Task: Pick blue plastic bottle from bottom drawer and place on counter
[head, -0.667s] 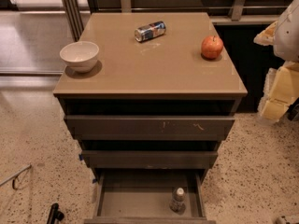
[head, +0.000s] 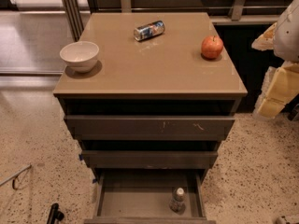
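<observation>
The blue plastic bottle (head: 177,200) stands upright, white cap up, in the open bottom drawer (head: 135,204), near its front right corner. Above it are two other drawers, each pulled out a little. The glossy tan counter (head: 154,64) tops the cabinet. My gripper (head: 275,93), beige-yellow on a white arm, hangs at the right edge of the view, beside the cabinet well above counter height and far from the bottle. Nothing is seen in it.
On the counter sit a white bowl (head: 80,55) at the left, a blue-and-silver can (head: 149,30) lying on its side at the back, and a red apple (head: 212,47) at the right. Speckled floor surrounds the cabinet; a black object (head: 54,213) lies bottom left.
</observation>
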`<state>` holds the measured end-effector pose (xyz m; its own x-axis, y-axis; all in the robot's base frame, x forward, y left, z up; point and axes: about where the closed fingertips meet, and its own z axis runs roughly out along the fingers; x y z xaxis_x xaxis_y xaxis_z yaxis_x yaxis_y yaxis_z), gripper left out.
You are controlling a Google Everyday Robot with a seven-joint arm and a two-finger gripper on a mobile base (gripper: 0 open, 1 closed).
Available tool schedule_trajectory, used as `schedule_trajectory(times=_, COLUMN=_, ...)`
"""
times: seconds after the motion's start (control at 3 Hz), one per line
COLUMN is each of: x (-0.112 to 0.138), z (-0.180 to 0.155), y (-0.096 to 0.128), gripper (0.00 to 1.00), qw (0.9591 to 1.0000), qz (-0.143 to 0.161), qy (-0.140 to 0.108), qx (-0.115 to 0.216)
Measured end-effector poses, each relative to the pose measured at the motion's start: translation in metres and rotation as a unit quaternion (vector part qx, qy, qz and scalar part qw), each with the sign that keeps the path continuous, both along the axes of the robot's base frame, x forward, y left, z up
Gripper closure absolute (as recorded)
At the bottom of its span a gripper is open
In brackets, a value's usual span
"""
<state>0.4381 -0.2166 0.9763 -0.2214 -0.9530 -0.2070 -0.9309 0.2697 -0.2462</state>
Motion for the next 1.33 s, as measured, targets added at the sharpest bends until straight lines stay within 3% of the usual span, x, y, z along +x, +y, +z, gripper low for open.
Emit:
schedule_trajectory(times=0.33, x=-0.006, z=-0.038, y=0.001, gripper=0.38, qw=0.9996, qz=0.002, qy=0.015, qx=0.023)
schedule_trajectory(times=0.67, x=-0.018, z=-0.117, y=0.003, gripper=0.69, qw=0.9946, qz=0.0, qy=0.061, qx=0.083)
schedule_trajectory(times=1.0, x=-0.024, z=-0.148, y=0.005, gripper=0.92, qw=0.9907, qz=0.006, qy=0.08, qx=0.11)
schedule_trajectory(times=1.33, x=-0.024, z=-0.149, y=0.005, gripper=1.0, qw=0.9905, qz=0.006, qy=0.081, qx=0.111)
